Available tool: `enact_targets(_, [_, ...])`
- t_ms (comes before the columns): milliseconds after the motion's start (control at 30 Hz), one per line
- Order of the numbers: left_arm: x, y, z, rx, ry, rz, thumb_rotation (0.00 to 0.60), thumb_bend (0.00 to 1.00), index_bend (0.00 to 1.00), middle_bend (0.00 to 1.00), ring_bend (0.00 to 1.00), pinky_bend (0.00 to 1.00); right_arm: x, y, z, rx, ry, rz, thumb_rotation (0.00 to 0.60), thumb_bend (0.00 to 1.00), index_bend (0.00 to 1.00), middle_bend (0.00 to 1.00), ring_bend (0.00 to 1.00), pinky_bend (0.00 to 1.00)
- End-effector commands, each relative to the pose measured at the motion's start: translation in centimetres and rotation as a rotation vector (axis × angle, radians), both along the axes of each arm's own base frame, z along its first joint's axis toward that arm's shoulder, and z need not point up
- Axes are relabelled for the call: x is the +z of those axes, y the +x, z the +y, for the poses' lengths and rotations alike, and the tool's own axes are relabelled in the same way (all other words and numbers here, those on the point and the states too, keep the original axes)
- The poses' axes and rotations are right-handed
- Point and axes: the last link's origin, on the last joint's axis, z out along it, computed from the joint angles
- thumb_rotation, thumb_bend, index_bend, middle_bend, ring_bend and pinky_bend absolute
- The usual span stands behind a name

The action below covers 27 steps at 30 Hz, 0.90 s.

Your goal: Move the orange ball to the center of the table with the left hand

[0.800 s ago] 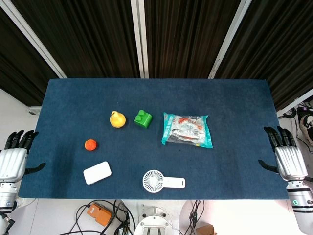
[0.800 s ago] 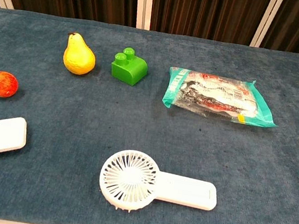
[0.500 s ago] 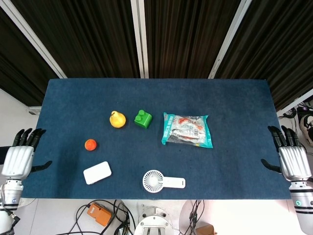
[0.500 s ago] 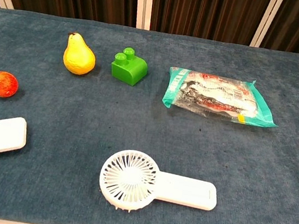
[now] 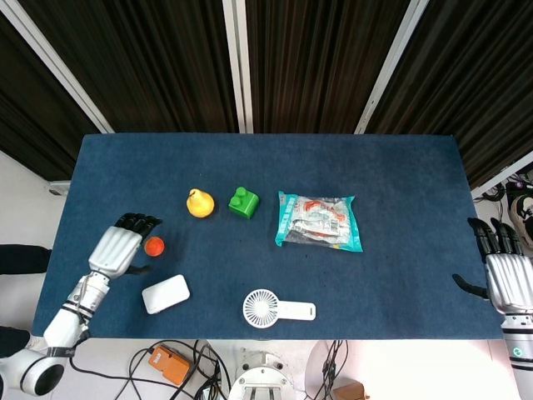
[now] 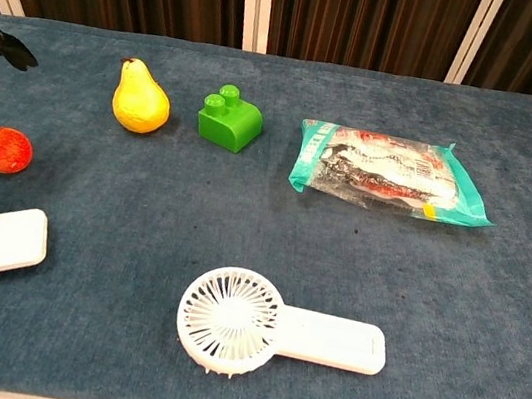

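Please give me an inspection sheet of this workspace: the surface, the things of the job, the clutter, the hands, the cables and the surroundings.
Surface: blue cloth table.
Job's things: orange ball lies left of centre, not yet gripped.
Clutter: yellow pear, green block, snack packet, white handheld fan, white box.
Hands: left hand over the table beside the ball, fingers apart; contact cannot be told. Right hand off the right edge, open.
Cables: black cables and an orange device on the floor below the near edge.
Surroundings: dark curtain behind.
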Motion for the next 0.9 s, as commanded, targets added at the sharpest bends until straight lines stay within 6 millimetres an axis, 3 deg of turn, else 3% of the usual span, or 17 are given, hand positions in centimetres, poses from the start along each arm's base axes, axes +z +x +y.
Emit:
enact_targets(33, [-1.4,0.0,1.2,0.018,-0.033,0.032,0.6,0.08,0.18,0.2,0.18,0.25,-0.1,-0.2,0.0,-0.006,0.002,-0.003,0.6,0.28,0.03,0.16,0.0,0.12])
enact_targets(333, [-3.5,-1.5,2.5,0.076,-0.059,0.051,0.6,0.18,0.26,0.29,0.33,0.38,-0.4,-0.6,-0.3,-0.021,0.009,-0.005,0.6,0.28,0.03,0.16,0.0,0.12])
enact_targets(567, [-4.4,-2.1,3.6,0.081,-0.052,0.079,0.6,0.22,0.44,0.51,0.56,0.54,-0.7,-0.8,-0.4,-0.031,0.024,-0.012,0.6,0.28,0.05,0.16,0.0,0.13])
enact_targets(667, [-4.4,-1.5,3.6,0.072,-0.046,0.038,0.6,0.25,0.52,0.61,0.64,0.62,-0.7,-0.9,-0.4,-0.038,0.022,-0.012,0.6,0.28,0.05,0.16,0.0,0.13])
enact_targets(900, [-4.4,2.1,3.4,-0.06,-0.049,-0.022,0.6,0.27,0.53,0.62,0.63,0.63,-0.9,-1.0,-0.5,-0.04,0.028,-0.016,0.6,0.28,0.05,0.16,0.0,0.13])
